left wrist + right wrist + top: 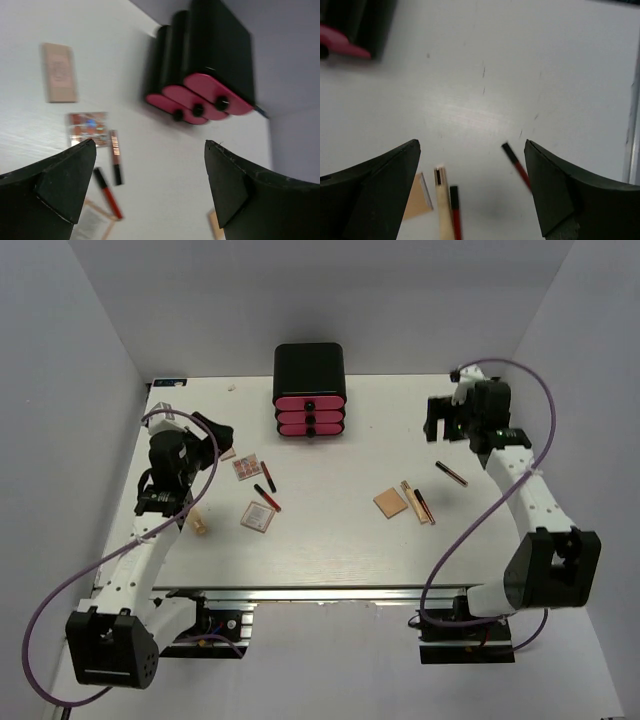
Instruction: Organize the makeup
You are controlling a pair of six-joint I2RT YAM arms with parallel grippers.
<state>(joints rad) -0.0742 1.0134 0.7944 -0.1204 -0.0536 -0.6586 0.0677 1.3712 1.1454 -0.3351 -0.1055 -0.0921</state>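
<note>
The makeup lies in two groups on the white table. On the left are a shiny palette (245, 467), a brown stick (267, 475), a red-and-black stick (267, 497), a framed palette (258, 516) and a small tan tube (198, 524). On the right are a tan palette (390, 503), a beige stick (410, 500) and two red-and-black sticks (424, 506) (451, 473). My left gripper (215, 437) is open and empty above the left group (87, 128). My right gripper (446, 430) is open and empty above the right group, over one red stick (516, 165).
A black box with three shut pink drawers (310, 390) stands at the back centre of the table; it also shows in the left wrist view (200, 65). White walls close in the left, right and back sides. Another tan palette (60, 72) lies near the left gripper.
</note>
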